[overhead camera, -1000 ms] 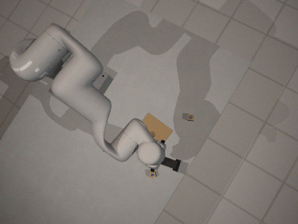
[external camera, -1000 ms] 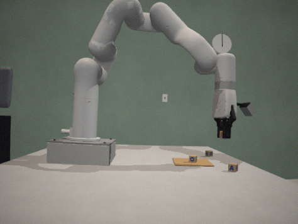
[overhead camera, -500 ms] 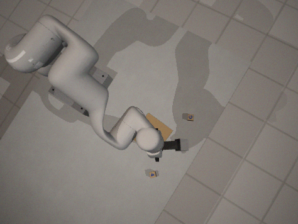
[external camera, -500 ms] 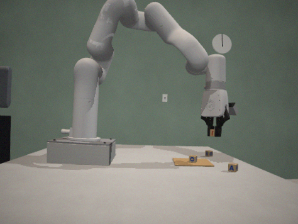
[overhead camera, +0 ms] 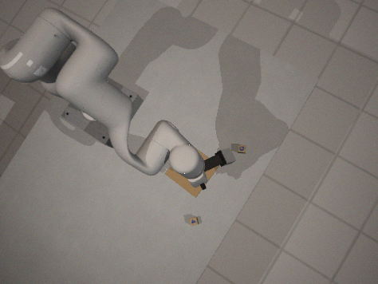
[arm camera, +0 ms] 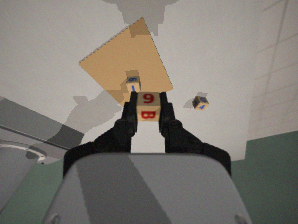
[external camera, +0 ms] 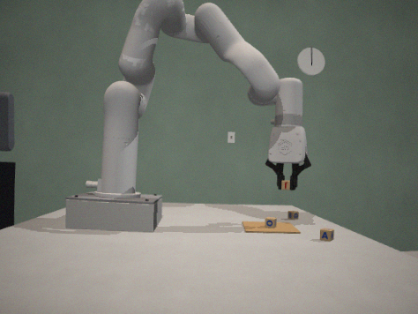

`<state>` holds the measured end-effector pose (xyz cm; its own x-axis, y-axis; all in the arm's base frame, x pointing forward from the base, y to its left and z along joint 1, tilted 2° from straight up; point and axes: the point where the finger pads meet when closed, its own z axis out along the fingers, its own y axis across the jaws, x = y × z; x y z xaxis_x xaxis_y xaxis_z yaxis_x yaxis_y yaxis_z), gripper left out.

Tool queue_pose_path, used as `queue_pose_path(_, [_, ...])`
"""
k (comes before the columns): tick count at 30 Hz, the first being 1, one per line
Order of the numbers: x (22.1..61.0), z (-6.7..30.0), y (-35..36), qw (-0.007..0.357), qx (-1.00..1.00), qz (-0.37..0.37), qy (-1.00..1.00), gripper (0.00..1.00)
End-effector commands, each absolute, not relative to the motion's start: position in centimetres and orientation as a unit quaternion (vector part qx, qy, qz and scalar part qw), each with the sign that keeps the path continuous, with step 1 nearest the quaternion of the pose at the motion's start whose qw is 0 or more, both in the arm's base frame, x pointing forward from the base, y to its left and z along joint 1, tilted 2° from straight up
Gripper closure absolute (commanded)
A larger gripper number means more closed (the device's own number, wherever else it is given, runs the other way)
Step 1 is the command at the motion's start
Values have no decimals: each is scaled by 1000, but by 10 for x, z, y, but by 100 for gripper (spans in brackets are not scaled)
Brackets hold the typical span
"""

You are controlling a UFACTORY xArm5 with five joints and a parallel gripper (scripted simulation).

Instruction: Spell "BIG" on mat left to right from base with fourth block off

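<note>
My gripper (external camera: 287, 185) is shut on a wooden block with red marks (arm camera: 148, 105), whose near face shows a red B. I hold it well above the table, over the near part of the tan mat (external camera: 271, 229). In the wrist view the mat (arm camera: 125, 62) lies ahead, with a blue-lettered block (arm camera: 132, 82) near its edge. That block stands flat on the mat in the side view (external camera: 270, 222). The G block (overhead camera: 241, 148) (external camera: 293, 214) lies off the mat, beyond it. The A block (external camera: 326, 235) (overhead camera: 193, 220) lies off the mat on the table. In the overhead view the arm hides part of the gripper.
The robot base (external camera: 114, 213) stands at the left of the table. The table's right edge (overhead camera: 255, 191) runs close to the G block and the A block, with tiled floor beyond. Another blue-marked block (arm camera: 200, 103) shows to the right of the mat in the wrist view.
</note>
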<state>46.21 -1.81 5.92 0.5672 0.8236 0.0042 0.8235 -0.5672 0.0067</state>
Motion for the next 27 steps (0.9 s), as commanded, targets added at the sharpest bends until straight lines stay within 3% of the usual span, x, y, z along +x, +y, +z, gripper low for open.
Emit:
queue_pose_path(1, [452,61,-8,5,851,7,526,79])
queue_pose_path(16, [421,60,17,6,737,7,676,79])
queue_pose_path(27, [419,60,18,6,731,7,683,79])
